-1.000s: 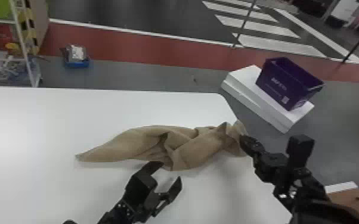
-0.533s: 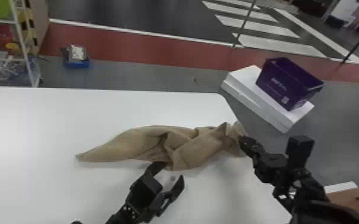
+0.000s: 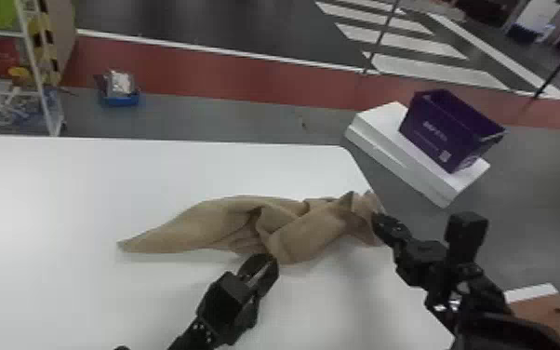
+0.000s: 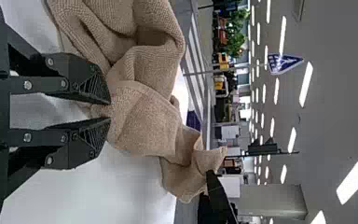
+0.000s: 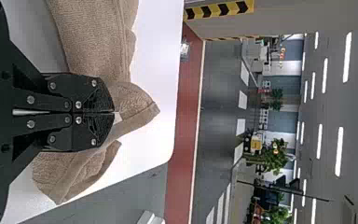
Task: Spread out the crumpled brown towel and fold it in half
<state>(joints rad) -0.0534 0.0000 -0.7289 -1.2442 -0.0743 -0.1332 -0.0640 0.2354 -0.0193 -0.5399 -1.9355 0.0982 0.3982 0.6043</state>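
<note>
The right gripper (image 5: 114, 113) clamps the right end of the brown towel (image 3: 302, 237), presumably as an anchor; the left gripper (image 4: 110, 111), fingers slightly apart, sits at the near edge, probably for a second spreading grip. Crumpled on the table (image 3: 60, 186), the towel lies lengthwise left to right, tapered corner pointing left.

This looks like a big indoor test hall or lab, laid out partly like a street: beyond the white surface (image 3: 60, 186), a dark roadway (image 3: 246, 28) with zebra stripes (image 3: 432, 70) at far right, a crossing sign (image 4: 284, 64) on a pole, ceiling lights (image 4: 306, 84) in rows, and a rack (image 3: 44, 93) at far left.
</note>
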